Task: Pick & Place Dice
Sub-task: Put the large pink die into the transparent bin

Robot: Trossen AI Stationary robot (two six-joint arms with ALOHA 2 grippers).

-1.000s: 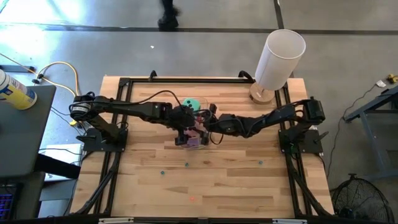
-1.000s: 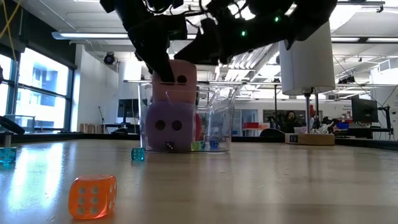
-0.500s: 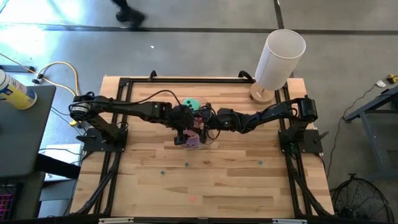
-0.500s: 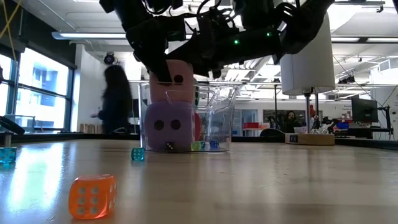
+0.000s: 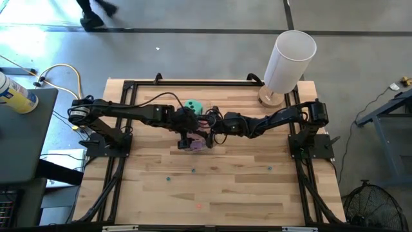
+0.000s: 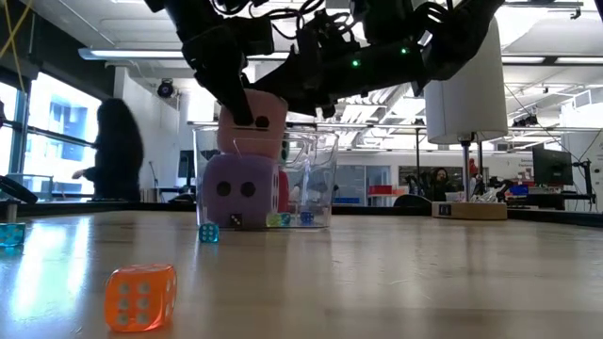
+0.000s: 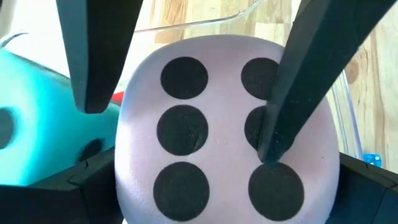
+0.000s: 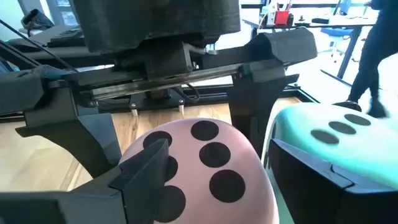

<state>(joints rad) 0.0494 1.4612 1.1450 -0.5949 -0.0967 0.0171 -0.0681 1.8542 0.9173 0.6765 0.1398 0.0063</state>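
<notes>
So the clear plastic tub [image 6: 283, 179] in the middle of the table [image 5: 257, 187] is where the dice seem to be going, and it's filling up. The purple die [image 6: 240, 193] sits at the bottom of the tub, and there's a sliver of the red die [image 6: 283, 191] behind it, also inside. The pink die [image 6: 252, 122] is perched on top of the purple one, poking up over the tub's rim.

The left gripper [image 7: 186, 112] is right over the pink die with its fingers [image 7: 305, 74] spread wide down 2 opposite sides of it. Can't really tell if they're pressing in or just straddling it. The right gripper [image 8: 199, 180] has come in from the other side of the tub, fingers partly apart around that same pink die, and again contact is hard to call.

The teal-green die [image 5: 194, 106] is inside the tub too, on its far side, so that one is in already.

My read: 3 dice in, the pink one going in or getting settled, no big ones left to go. A small orange die [image 6: 139, 296] and a few tiny ones lie well away from the tub, nearer the front edge.
</notes>
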